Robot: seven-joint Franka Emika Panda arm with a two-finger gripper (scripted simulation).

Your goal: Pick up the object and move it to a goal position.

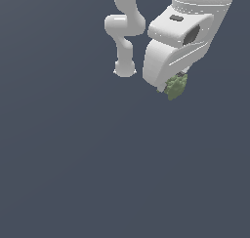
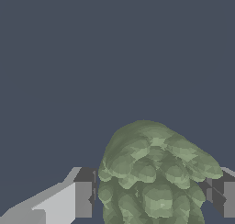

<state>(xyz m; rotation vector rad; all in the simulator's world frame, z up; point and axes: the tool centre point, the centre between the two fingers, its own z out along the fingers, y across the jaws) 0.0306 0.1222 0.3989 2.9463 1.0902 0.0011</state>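
**Surfaces as we see them**

We see the arm (image 1: 168, 47) as smooth white plastic with a soft sheen. The object (image 2: 153, 177) looks matt, bumpy and mottled olive-green. The fingers (image 2: 83, 199) show flat grey and white faces. The ground (image 1: 73, 159) is uniform matt slate-grey.

Green object (image 1: 176, 86) under white gripper (image 1: 172, 84)

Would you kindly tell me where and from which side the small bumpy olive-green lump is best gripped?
Grip the small bumpy olive-green lump across its widest middle, one finger on each flank, with the end effector coming straight at it. Being roughly round and knobbly, it has no handle or flat face; the wrist view shows fingers bracketing it this way.
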